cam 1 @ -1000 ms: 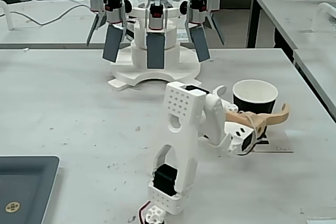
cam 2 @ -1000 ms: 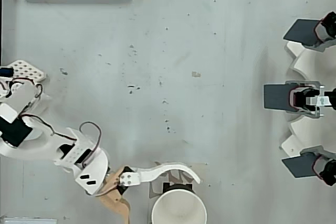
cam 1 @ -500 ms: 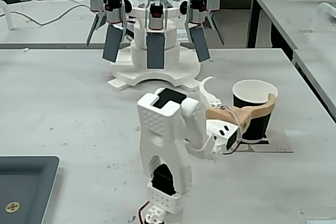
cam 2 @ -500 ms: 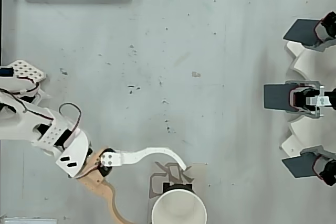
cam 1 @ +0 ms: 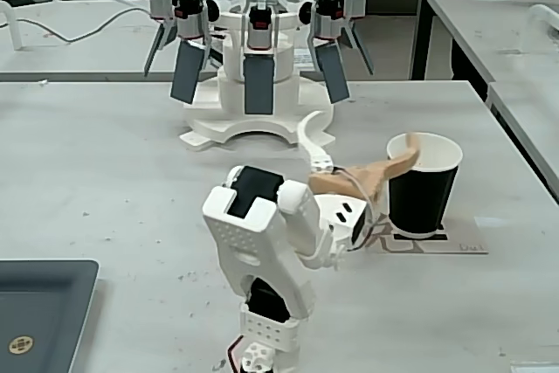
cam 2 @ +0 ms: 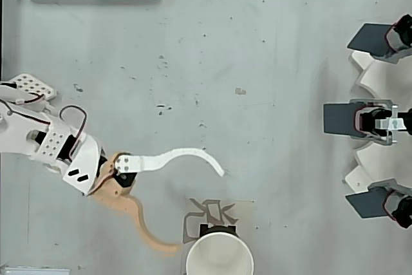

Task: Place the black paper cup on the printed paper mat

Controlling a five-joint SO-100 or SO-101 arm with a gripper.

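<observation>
One black paper cup (cam 1: pixel 423 183) upright on one printed paper mat (cam 2: pixel 216 213), one pincer (cam 2: pixel 201 207) spread, empty

You see the black paper cup (cam 1: pixel 423 184) standing upright, mouth open, on the printed paper mat (cam 2: pixel 215 213).

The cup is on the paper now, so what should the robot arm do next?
Probably pull back a little more. The cup stands upright on the mat, and the gripper is open and off it, so only clearing away seems left.

matte black cup (cam 1: pixel 422 194), white rim, black-printed beige mat (cam 2: pixel 215 214)
</observation>
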